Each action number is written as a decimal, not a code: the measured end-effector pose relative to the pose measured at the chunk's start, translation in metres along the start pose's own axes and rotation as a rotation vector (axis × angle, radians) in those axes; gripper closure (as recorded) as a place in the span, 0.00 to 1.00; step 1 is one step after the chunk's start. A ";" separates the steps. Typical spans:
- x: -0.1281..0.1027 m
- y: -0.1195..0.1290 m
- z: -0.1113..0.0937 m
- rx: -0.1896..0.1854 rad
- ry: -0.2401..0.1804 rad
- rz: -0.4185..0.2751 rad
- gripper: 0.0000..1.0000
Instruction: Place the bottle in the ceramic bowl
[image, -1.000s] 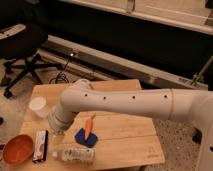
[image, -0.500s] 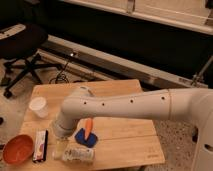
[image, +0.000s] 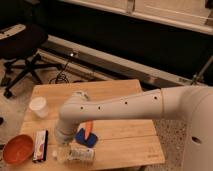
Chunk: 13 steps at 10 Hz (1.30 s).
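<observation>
The bottle (image: 76, 154) lies on its side near the front edge of the wooden table (image: 125, 142), clear with a pale label. The orange-red ceramic bowl (image: 18, 149) sits at the table's front left corner, left of the bottle. My white arm reaches in from the right. The gripper (image: 64, 141) is at its lower end, right above the bottle's left part and largely hidden by the wrist.
A flat black-and-white box (image: 40, 146) lies between bowl and bottle. A white cup (image: 38, 106) stands at the left. A small dark blue holder (image: 86, 139) with an orange object (image: 88, 129) sits behind the bottle. A black office chair (image: 22, 45) stands on the floor at back left.
The arm has lowered and moved toward the front and slightly right, bringing the gripper down over the bottle. The bottle, bowl and other objects have not moved.
</observation>
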 end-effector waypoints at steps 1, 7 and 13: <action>-0.004 -0.004 0.016 0.024 0.013 0.006 0.20; -0.019 -0.014 0.045 0.072 0.018 -0.009 0.20; -0.049 -0.030 0.066 0.107 -0.030 -0.019 0.20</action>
